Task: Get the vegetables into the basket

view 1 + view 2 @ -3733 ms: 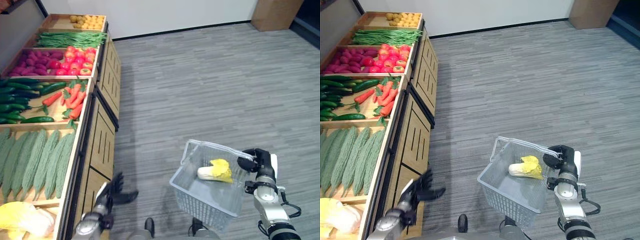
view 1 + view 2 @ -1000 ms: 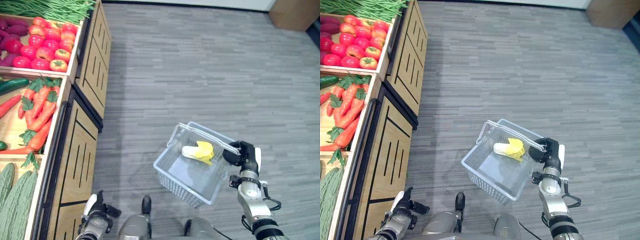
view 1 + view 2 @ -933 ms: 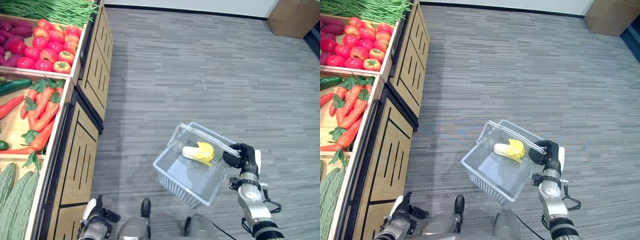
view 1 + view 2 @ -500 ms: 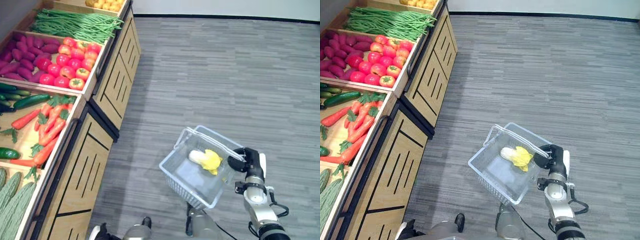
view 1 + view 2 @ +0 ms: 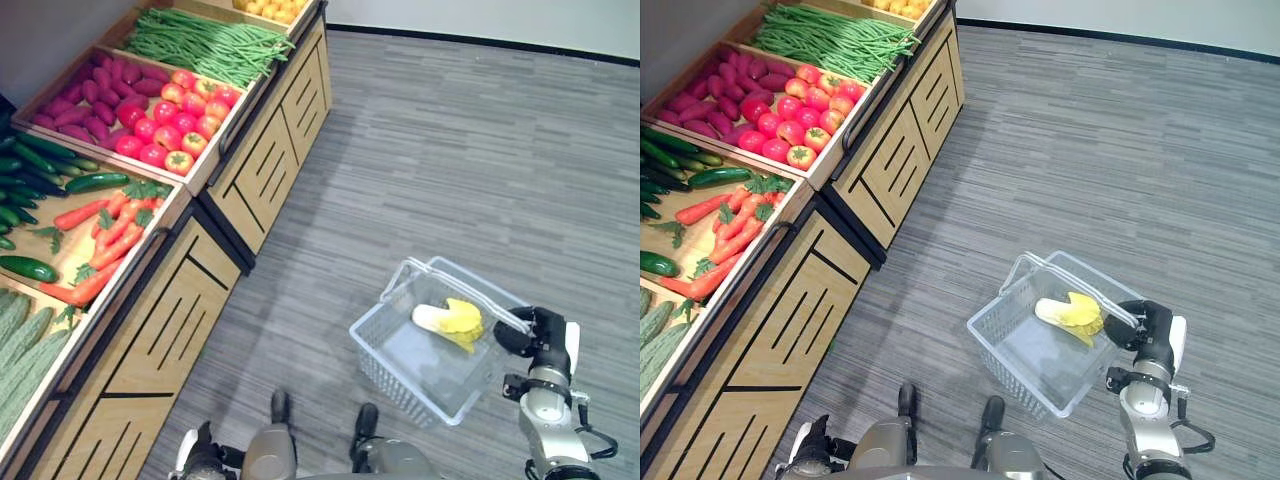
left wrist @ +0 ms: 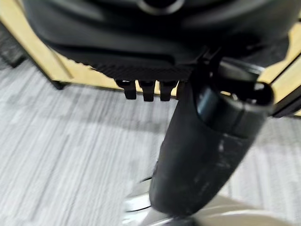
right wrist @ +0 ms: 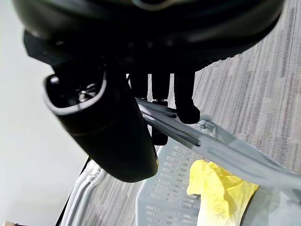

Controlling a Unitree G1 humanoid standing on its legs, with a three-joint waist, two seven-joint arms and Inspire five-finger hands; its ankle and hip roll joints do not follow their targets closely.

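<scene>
- The right robot hand (image 5: 1152, 327) has its fingers curled round the handle (image 7: 221, 150) of the basket (image 5: 1012, 365), carrying it above the floor (image 5: 1120, 170).
- One cabbage (image 5: 1068, 310) with yellow leaves already lies in the basket, toward the handle side, just beside that hand.
- The rest of the vegetables sit in the wooden display stand (image 5: 855, 190), well apart from the basket on the side away from the right robot hand: carrots (image 5: 725, 245), cucumbers (image 5: 680, 160), tomatoes (image 5: 790, 120) and green beans (image 5: 835, 42).
- The cucumbers lie with their long axes roughly across the stand's bins, most of the carrots roughly along its front edge.
- The left robot hand (image 6: 148, 89) hangs low beside the stand's front, fingers straight and holding nothing.
- As I judge it, the left robot hand is the nearer and the free one, so the next pick falls to it, reaching up over the stand's edge.
</scene>
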